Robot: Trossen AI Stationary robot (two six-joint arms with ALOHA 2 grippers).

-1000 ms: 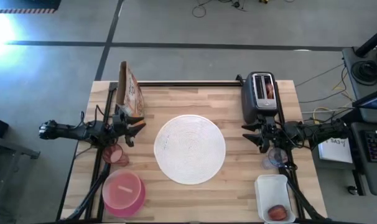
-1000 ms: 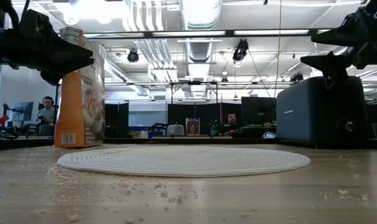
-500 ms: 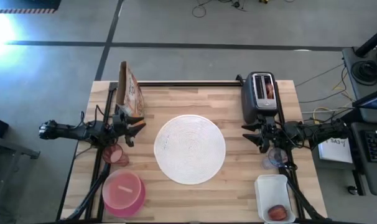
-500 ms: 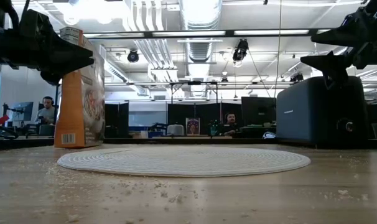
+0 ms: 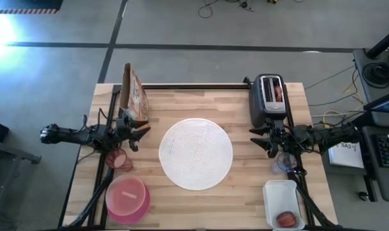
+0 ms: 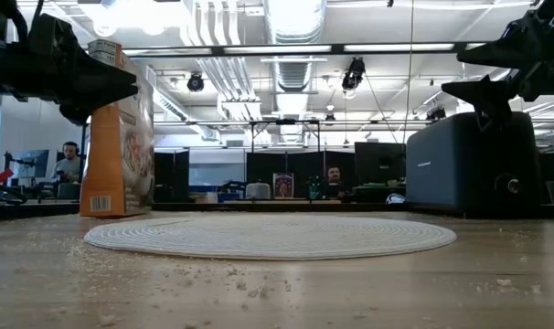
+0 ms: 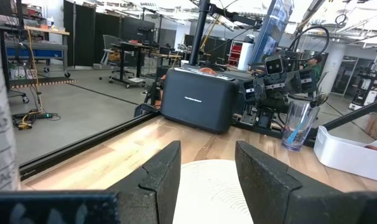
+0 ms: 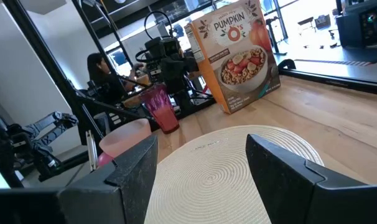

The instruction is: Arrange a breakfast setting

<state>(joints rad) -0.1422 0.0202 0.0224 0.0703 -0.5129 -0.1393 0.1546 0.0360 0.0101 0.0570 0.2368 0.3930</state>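
- The large round white placemat (image 5: 196, 154) is seen flat at the middle of the wooden table (image 5: 239, 199).
- The left gripper (image 5: 141, 133) is held above the table just left of the placemat, its fingers (image 7: 152, 177) spread apart and empty.
- The right gripper (image 5: 259, 138) is held just right of the placemat, in front of the toaster (image 5: 267, 100), fingers (image 8: 129, 165) likewise parted and empty.
- The pink translucent tumbler (image 5: 120, 159) is set beside the left arm, the magenta bowl (image 5: 127, 199) nearer the front edge.
- The clear cup (image 5: 285, 163) with the teal-handled spoon (image 7: 292, 134) is found under the right arm.
- A small red fruit (image 5: 286, 219) is seen lying in the white tub (image 5: 277, 192).
- A cereal box (image 5: 133, 93) is stood at the back left.
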